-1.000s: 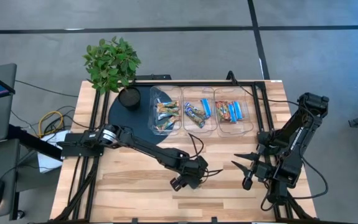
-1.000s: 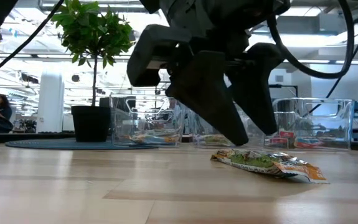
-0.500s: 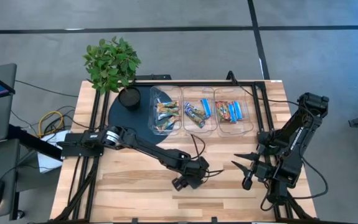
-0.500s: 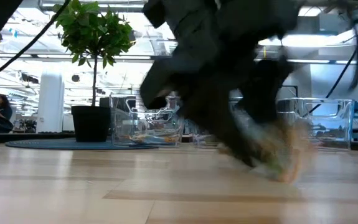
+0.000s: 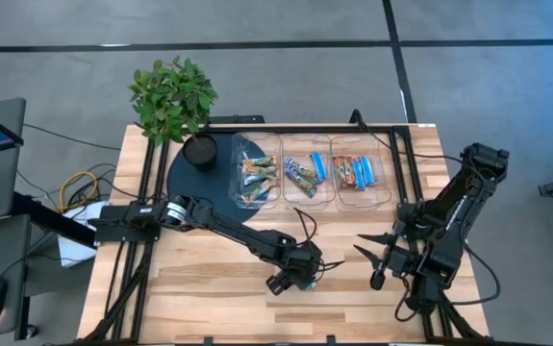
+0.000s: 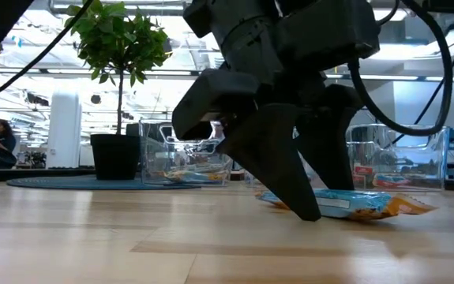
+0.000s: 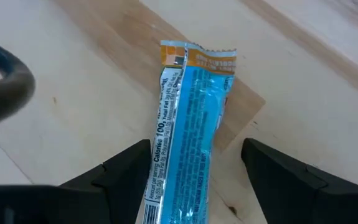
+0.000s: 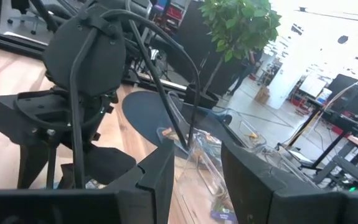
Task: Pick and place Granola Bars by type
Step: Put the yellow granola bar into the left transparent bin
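Observation:
One granola bar (image 7: 188, 134) lies flat on the wooden table, its blue printed face up and an orange crimped end (image 7: 207, 57) pointing away from the wrist. My left gripper (image 7: 197, 177) is open and stands over it near the table's middle (image 5: 300, 274), with one finger on each side of the bar. In the low view the bar (image 6: 357, 203) shows behind the dark finger (image 6: 286, 177). My right gripper (image 5: 370, 261) is mostly shut and waits to the right, above the table. More bars lie in three clear bins (image 5: 305, 173). My left gripper comes at the bar from above, fingers pointing down and set across its width. One finger (image 7: 126, 171) stands right at the bar's long edge (image 7: 160, 155); I cannot tell whether it touches. The other finger (image 7: 284, 171) is clear of it. The bar rests on the table.
The three clear bins stand in a row at the table's far side; the left one (image 5: 253, 171) is tilted. A potted plant (image 5: 173, 96) and its dark round mat (image 5: 191, 185) sit far left. Bare wood lies around the bar. A person (image 6: 1, 136) shows far off.
My left gripper has come down around the bar and shifted slightly toward the near edge. The bar has turned over: a green-tan face was up before, and the blue face is up now. It has also slid a little on the table.

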### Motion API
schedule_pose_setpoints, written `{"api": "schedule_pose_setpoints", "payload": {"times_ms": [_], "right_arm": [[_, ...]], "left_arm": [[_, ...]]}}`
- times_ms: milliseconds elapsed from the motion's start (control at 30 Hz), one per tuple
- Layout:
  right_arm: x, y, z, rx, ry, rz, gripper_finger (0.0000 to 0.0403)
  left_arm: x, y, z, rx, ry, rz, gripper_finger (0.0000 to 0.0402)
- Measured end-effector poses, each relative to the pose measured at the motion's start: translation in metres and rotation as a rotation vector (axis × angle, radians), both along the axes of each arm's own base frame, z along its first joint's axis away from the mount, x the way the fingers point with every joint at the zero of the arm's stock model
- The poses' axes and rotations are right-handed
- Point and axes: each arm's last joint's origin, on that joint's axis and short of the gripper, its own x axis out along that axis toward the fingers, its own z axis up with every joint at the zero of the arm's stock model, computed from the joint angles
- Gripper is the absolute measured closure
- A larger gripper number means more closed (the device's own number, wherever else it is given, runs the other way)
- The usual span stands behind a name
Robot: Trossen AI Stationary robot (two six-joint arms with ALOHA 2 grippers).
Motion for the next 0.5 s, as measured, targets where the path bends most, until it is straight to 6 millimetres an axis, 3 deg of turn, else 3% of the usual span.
{"api": "schedule_pose_setpoints", "payload": {"times_ms": [500], "right_arm": [[0.0047, -0.003, -0.0003, 0.004, 0.008, -0.023, 0.0278]], "left_arm": [[-0.0042, 0.0016, -0.0028, 0.0, 0.063, 0.099, 0.0148]]}}
